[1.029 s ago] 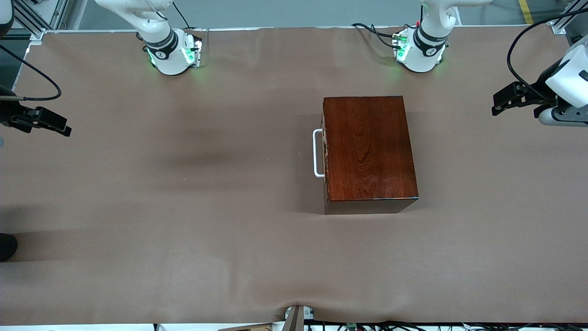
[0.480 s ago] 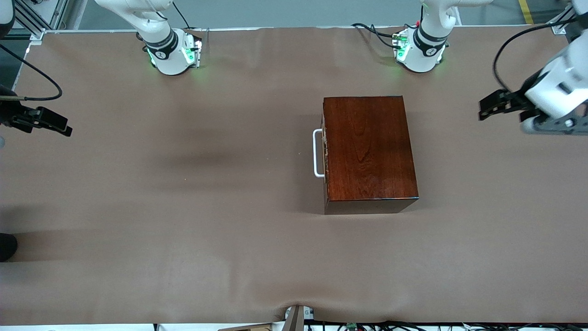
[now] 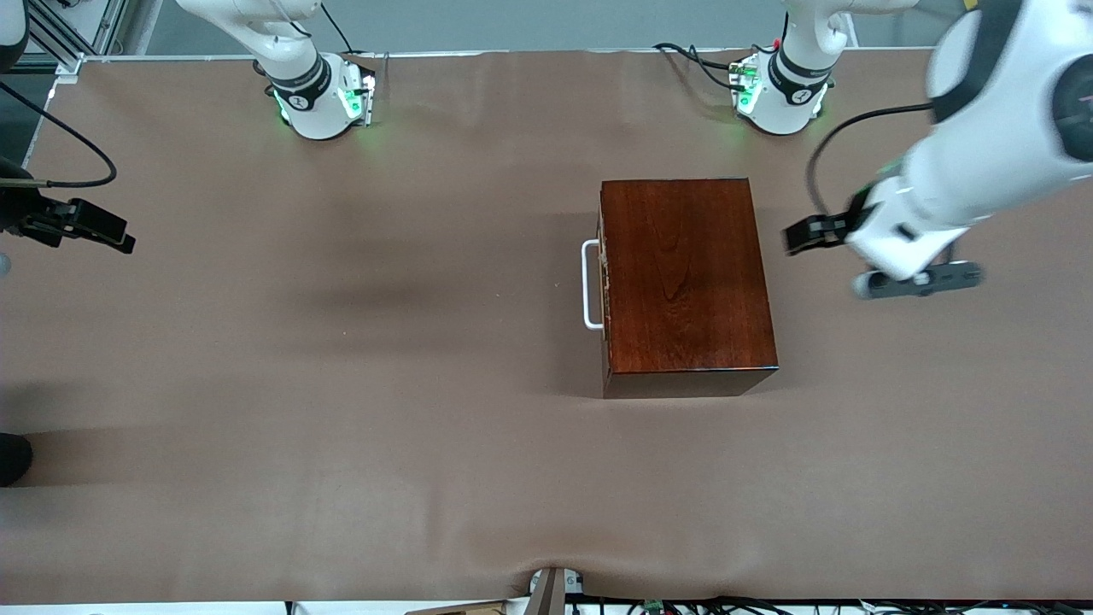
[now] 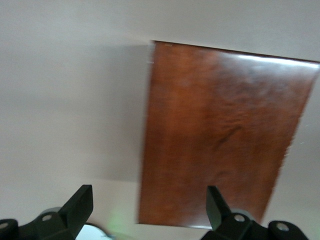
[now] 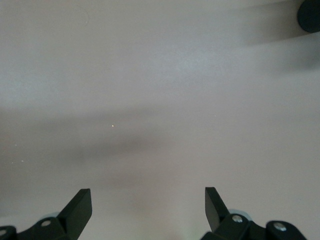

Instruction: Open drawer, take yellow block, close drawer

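The dark reddish-brown wooden box (image 3: 687,273) stands mid-table, its drawer (image 3: 604,286) pushed in, white bar handle (image 3: 589,284) facing the right arm's end of the table. The yellow block is hidden. My left gripper (image 3: 794,236) hangs open and empty over the table beside the box's back wall, on the left arm's end. In the left wrist view the box top (image 4: 220,145) fills the space ahead of the left gripper (image 4: 149,205). My right gripper (image 3: 115,239) waits open at the right arm's end of the table; the right wrist view shows the right gripper (image 5: 148,205) over bare cloth.
Brown cloth (image 3: 341,384) covers the whole table. Both arm bases (image 3: 320,102) (image 3: 781,94) stand along the edge farthest from the front camera. Cables and a small bracket (image 3: 551,589) lie at the nearest edge. A dark object (image 3: 13,457) sits at the right arm's end.
My left arm has swung in from the left arm's end of the table toward the box, its gripper still open. The right arm and the box have not moved.
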